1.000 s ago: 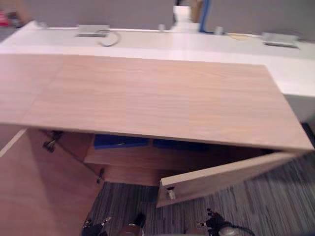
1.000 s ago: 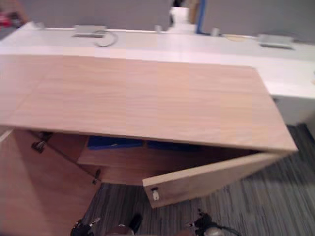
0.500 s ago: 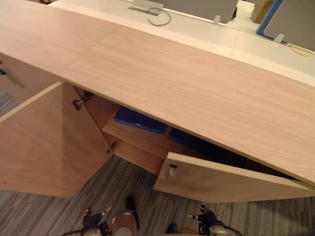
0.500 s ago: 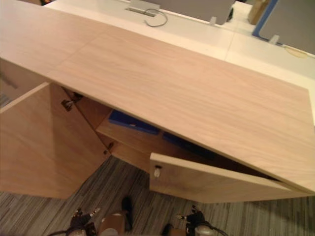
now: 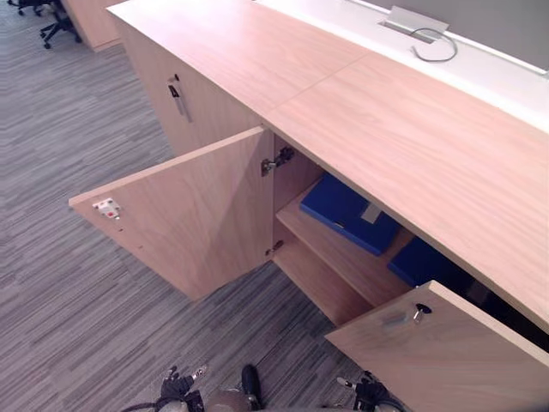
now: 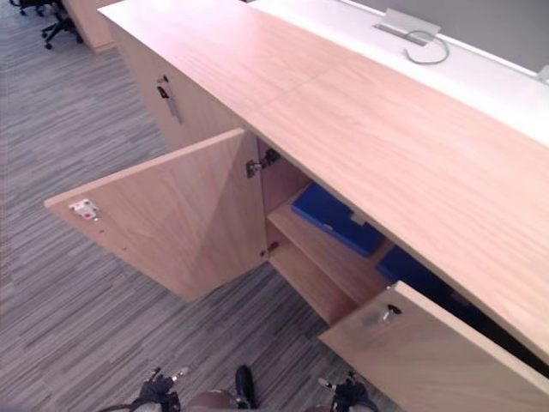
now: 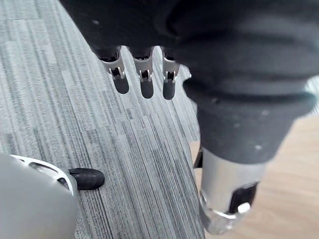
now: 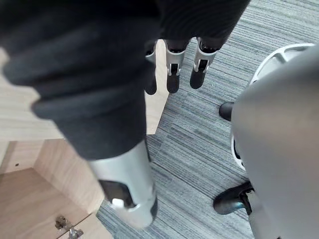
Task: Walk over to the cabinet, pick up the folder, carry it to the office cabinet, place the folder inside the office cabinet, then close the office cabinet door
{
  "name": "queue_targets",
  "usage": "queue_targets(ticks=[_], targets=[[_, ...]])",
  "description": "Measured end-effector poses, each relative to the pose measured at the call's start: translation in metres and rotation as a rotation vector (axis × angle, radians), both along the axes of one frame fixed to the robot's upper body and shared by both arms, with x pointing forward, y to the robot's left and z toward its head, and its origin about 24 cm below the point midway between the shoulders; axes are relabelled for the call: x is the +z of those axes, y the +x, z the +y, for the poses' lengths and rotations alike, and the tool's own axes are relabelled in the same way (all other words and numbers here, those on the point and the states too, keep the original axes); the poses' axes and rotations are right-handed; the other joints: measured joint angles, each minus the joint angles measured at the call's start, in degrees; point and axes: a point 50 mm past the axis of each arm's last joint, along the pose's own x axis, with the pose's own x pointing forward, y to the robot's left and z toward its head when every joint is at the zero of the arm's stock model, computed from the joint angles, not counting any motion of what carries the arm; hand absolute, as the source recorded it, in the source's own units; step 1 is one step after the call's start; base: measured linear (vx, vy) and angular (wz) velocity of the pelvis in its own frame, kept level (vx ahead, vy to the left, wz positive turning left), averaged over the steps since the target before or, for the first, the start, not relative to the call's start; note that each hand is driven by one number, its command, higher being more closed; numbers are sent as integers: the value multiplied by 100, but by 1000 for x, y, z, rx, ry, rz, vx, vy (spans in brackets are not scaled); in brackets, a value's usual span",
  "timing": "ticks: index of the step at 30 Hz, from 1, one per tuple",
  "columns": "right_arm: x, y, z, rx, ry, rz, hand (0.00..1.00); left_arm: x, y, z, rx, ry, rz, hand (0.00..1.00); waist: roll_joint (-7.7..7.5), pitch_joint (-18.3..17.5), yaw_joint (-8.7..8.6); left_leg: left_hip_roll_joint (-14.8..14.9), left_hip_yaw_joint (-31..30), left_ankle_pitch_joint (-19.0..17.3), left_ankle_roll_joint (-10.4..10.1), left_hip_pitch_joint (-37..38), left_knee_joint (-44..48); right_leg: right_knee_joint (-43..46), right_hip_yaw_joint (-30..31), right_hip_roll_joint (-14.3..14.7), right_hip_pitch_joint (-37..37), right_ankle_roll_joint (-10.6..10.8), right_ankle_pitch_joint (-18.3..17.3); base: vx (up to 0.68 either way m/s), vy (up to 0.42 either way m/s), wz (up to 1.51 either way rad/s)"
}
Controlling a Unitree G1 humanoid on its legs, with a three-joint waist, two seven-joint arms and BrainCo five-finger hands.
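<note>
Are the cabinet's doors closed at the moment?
No, the left door stands wide open and the right door is partly open, with blue folders visible inside.

Both head views look steeply down from in front of the long light-wood office cabinet [image 5: 412, 146], whose top runs slantwise from the upper left to the right edge. They share its swung-open wooden left door [image 5: 189, 215], the blue folders [image 5: 347, 213] on the shelf and the grey striped carpet [image 5: 77, 283], all set slightly leftward in the right eye view. Each wrist camera faces down from very near, along the left hand [image 7: 146, 84] or the right hand [image 8: 173, 74], at that carpet and a pale wood panel [image 7: 291, 199].
</note>
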Motion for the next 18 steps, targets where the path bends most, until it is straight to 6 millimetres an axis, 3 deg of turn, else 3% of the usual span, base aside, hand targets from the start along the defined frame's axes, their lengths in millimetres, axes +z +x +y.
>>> queue_targets(ticks=[7,11,13,16,18], targets=[[1,1,-3,2,-7,1,0,-3,-13,4,137,-40,1,0,52,-11,-32,56,-70,194,-79,19,-166,-18,-73,81,-28,2,-4,-87,-44,4],[2,7,3,99,-2,-22,0,1,-26,24,255,-5,-4,0,54,-14,-57,81,-52,180,-95,-22,-168,-75,-63,119,-60,-34,-25,-78,-1,0],[4,9,5,146,-2,-38,0,11,-24,41,293,58,-54,0,50,-22,-46,90,-42,173,-87,-73,-168,-98,-60,139,-97,-36,-25,-17,-1,1],[5,12,8,198,5,-55,0,39,-19,94,375,230,-139,0,37,-35,-22,111,-5,148,-70,-123,-166,-148,-30,167,-141,-39,-24,16,-5,-6],[6,12,10,249,15,-63,0,66,-16,142,438,362,-188,0,18,-46,13,120,52,135,-65,-105,-164,-158,31,177,-140,-26,-15,55,-10,-14]])
